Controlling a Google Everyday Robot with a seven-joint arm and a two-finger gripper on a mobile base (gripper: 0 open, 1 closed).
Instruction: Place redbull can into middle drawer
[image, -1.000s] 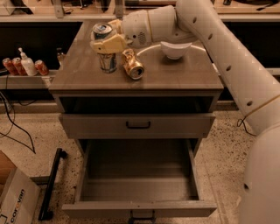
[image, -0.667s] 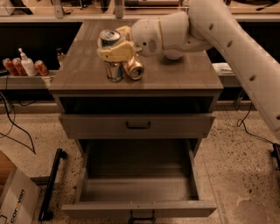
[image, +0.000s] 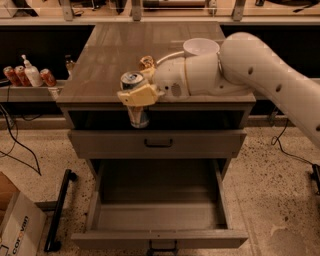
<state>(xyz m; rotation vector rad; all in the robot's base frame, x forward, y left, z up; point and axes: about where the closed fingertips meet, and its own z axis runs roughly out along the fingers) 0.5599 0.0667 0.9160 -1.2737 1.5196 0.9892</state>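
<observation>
The pale yellow two-finger claw (image: 136, 95) is clamped around the slim silver-and-blue redbull can (image: 138, 118), holding it upright just past the front edge of the grey-brown wooden surface (image: 105, 60) so it hangs clear above the closed grey-beige middle drawer (image: 159, 239), apparently ready for lowering

Dim, warm light from above catches the gripper (image: 136, 96), which grips the can (image: 138, 116) at the cabinet top's (image: 107, 60) front edge. Deep shadow sits just below it.
</observation>
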